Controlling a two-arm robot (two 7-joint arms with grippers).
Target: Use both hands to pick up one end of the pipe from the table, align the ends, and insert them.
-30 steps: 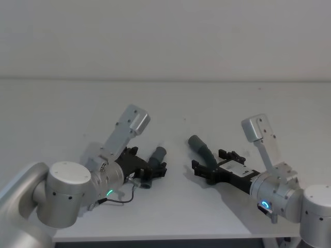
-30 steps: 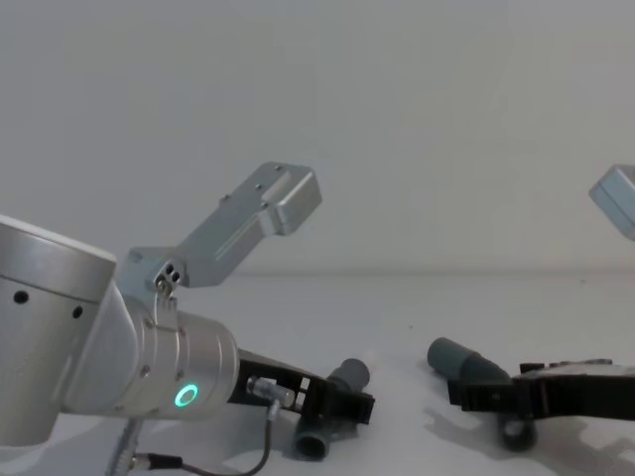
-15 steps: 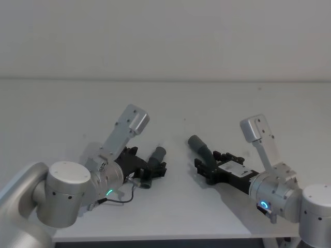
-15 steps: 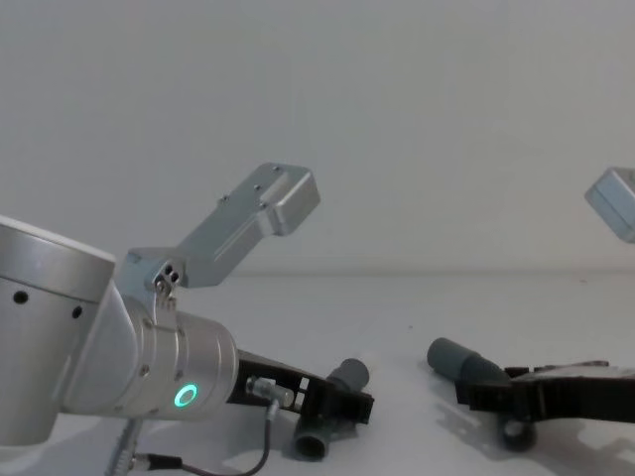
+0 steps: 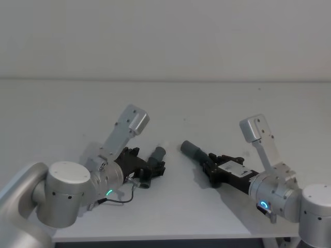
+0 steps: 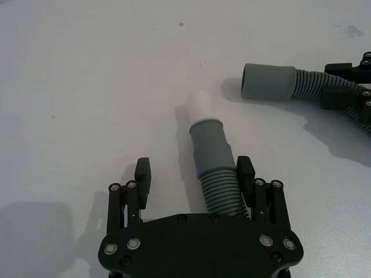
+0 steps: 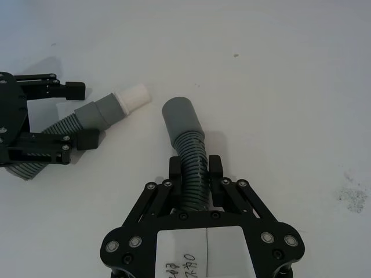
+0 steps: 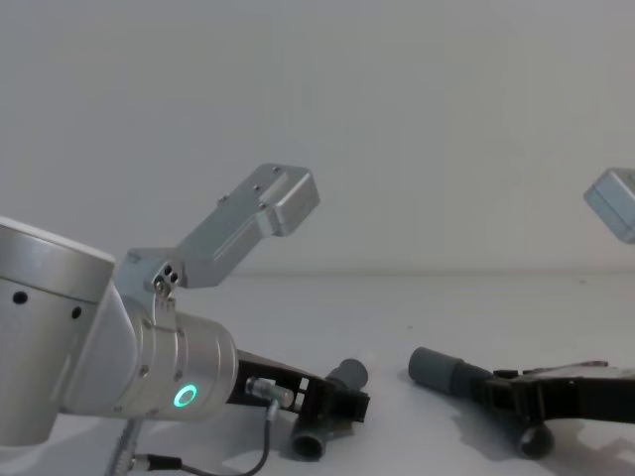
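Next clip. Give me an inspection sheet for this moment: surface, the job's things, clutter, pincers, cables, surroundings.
Surface: white table, matte, with a few small dark specks.
Job's things: white-tipped hose piece and socket hose piece lie apart, their ends turned roughly toward each other, not joined.
Clutter: nothing seen.
Pincers: left pincer open, straddling the ribbed part of the white-tipped hose piece; right pincer shut on the ribbed part of the socket hose piece.
Cables: thin grey cable looping from the left arm's wrist.
Surroundings: plain pale wall behind the table.
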